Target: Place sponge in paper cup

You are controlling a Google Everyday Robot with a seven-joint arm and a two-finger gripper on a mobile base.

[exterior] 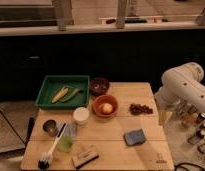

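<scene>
The blue-grey sponge lies flat on the wooden table, right of centre near the front. The white paper cup stands upright left of centre, beside the orange bowl. My white arm hangs past the table's right edge. My gripper points down beside that edge, to the right of and behind the sponge, apart from it and from the cup.
A green tray with yellowish food sits at the back left, with a dark bowl beside it. Dark grapes lie right of the orange bowl. A metal cup, a translucent green cup, a brush and a tan block stand at the front left.
</scene>
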